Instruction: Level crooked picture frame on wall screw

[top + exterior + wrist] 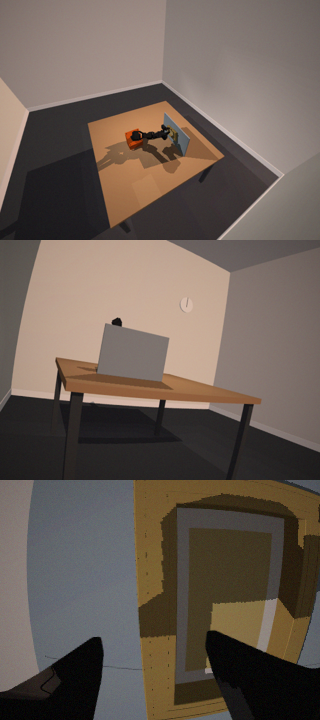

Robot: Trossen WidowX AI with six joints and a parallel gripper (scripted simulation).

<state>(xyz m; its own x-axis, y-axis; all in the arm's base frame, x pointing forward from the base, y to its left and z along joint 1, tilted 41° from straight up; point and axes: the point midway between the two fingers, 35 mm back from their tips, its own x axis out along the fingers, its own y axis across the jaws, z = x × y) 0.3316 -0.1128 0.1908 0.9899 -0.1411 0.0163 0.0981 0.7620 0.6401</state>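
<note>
— Where's your picture frame (223, 596)?

— It hangs on the grey wall panel (87, 574) standing on the table (155, 175), right ahead of your gripper (155, 663).

— And the fingers?

— Partly spread, gripping nothing; one tip overlaps the frame's lower edge in the wrist view.

High corner overview, low rear view, close wrist view.

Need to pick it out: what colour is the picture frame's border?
Yellow-gold picture frame, clearest in the wrist view.
</note>
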